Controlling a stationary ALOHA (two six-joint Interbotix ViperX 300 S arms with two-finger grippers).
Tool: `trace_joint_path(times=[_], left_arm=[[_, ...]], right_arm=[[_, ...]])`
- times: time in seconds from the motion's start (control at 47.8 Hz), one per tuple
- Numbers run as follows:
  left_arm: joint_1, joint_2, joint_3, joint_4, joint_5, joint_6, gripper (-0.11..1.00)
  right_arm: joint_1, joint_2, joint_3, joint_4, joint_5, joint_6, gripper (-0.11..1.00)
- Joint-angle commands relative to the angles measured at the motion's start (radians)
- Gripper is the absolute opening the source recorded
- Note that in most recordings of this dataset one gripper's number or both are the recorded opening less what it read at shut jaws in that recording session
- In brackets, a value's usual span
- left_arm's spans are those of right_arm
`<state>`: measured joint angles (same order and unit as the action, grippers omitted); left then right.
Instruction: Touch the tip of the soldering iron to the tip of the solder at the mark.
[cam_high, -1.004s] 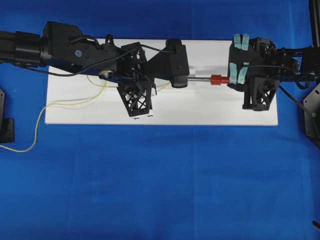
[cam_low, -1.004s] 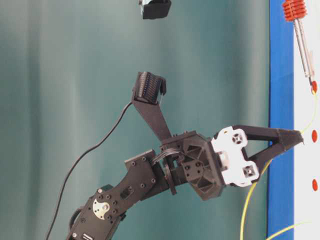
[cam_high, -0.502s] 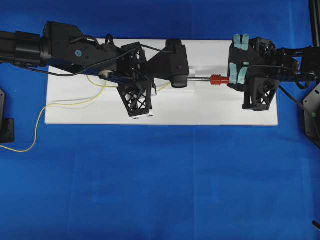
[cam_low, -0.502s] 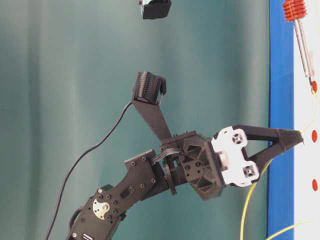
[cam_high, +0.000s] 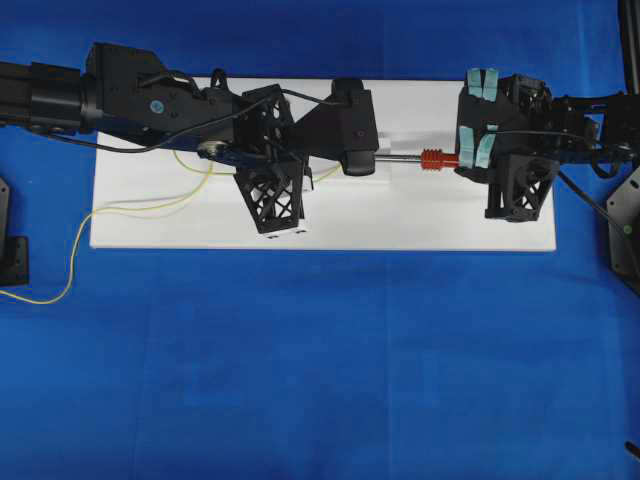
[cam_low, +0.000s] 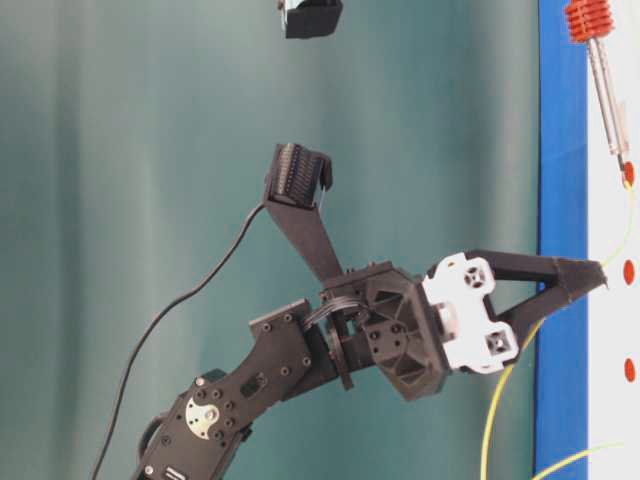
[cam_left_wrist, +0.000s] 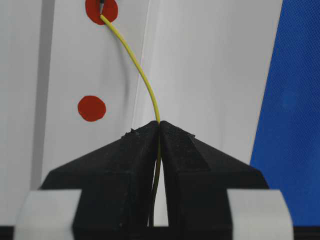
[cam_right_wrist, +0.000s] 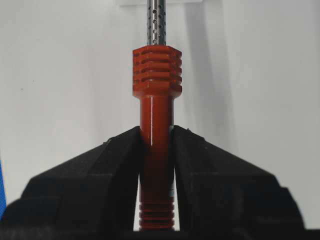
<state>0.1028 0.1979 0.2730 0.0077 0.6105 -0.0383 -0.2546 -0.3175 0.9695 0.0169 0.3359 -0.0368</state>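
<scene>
Blue cloth under a white board (cam_high: 420, 215). Your left gripper (cam_left_wrist: 159, 131) is clamped on the solder (cam_left_wrist: 142, 80), whose tip lies on the far red mark (cam_left_wrist: 101, 9) and meets the iron's point there. Your right gripper (cam_right_wrist: 156, 137) is clamped on the iron (cam_right_wrist: 156, 107) handle, shaft pointing left over the board.

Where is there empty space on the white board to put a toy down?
The white board is bare along its near edge, between the two arms. The blue cloth below is wide open. It is crowded mid-board, where the soldering iron meets the solder.
</scene>
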Motion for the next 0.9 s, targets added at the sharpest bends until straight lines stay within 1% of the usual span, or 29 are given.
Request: trace_joint_path(times=[0.0,0.544,0.711,0.878], left_arm=[[-0.003,-0.014,-0.023,0.002,-0.003,0.002,0.02],[-0.003,-0.023,-0.021,0.002,0.002,0.003,0.02],[-0.003,-0.080,-0.005,0.002,0.003,0.006,0.02],[-0.009,-0.169,0.044,0.003,0.003,0.005,0.02]], right_arm=[[-0.002,-0.006,-0.025,-0.002,-0.006,-0.002,0.06],[-0.002,-0.006,-0.026,-0.002,-0.006,-0.002,0.06],[-0.002,-0.006,-0.028,-0.002,-0.008,-0.002,0.06],[-0.002,-0.008,-0.029,-0.002,-0.008,-0.002,0.06]])
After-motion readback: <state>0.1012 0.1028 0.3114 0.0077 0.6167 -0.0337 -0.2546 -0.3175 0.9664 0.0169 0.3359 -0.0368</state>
